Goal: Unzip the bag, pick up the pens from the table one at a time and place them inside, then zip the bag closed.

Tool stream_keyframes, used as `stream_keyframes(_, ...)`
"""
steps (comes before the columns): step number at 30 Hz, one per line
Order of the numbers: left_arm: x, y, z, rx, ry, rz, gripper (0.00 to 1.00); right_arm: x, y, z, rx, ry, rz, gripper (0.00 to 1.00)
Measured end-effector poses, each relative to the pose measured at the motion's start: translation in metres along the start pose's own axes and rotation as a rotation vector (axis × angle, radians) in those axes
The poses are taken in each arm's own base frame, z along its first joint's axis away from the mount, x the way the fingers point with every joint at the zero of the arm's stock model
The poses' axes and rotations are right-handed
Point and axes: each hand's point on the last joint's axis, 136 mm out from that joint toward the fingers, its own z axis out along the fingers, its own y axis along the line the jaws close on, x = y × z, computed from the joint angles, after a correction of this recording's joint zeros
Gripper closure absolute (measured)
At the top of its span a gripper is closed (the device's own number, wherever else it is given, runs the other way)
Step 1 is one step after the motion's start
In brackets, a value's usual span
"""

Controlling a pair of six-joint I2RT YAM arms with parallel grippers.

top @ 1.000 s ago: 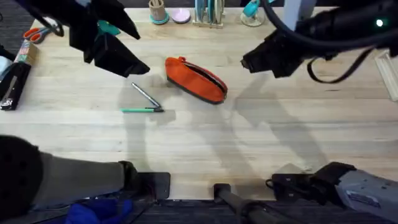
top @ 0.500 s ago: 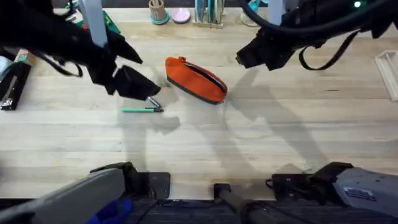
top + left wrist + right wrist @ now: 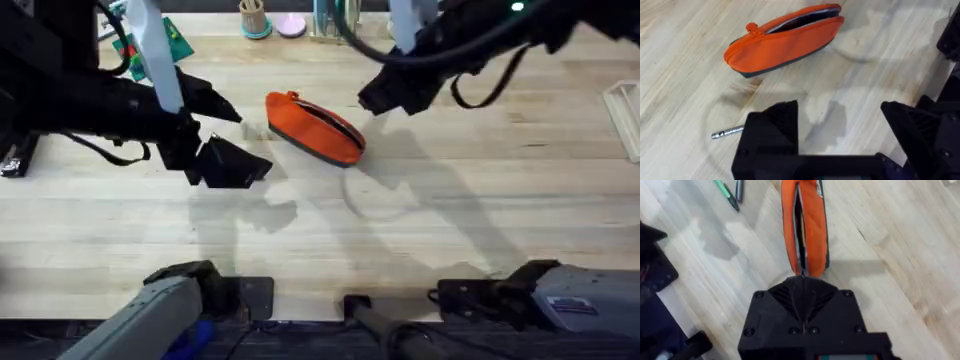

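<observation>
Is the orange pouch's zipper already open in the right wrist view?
Yes, the bag shows a dark gap running along its top between the two orange sides, so the zipper is open.

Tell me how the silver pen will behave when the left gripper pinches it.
The silver pen is thin and round, lying flat on the bare table, so it will likely roll if nudged. It looks stiff and light. Its smooth barrel may slip from the open left gripper.

The pale plank tabletop (image 3: 480, 210) carries an orange bag (image 3: 315, 128). A green pen (image 3: 726, 194) and a silver-grey pen (image 3: 729, 132) lie nearby.
</observation>
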Motion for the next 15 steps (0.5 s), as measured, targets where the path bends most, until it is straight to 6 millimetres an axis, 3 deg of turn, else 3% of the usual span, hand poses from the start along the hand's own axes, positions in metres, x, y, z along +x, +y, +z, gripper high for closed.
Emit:
stream_keyframes(10, -0.002, -0.001, 0.0, 0.005, -0.011, 0.001, 0.006, 0.006, -0.005, 0.04, -0.038, 0.097, -0.036, 0.974)
stream_keyframes(15, -0.002, -0.001, 0.0, 0.007, -0.013, 0.001, 0.006, 0.009, 0.003, 0.055, -0.063, 0.133, -0.056, 0.973)
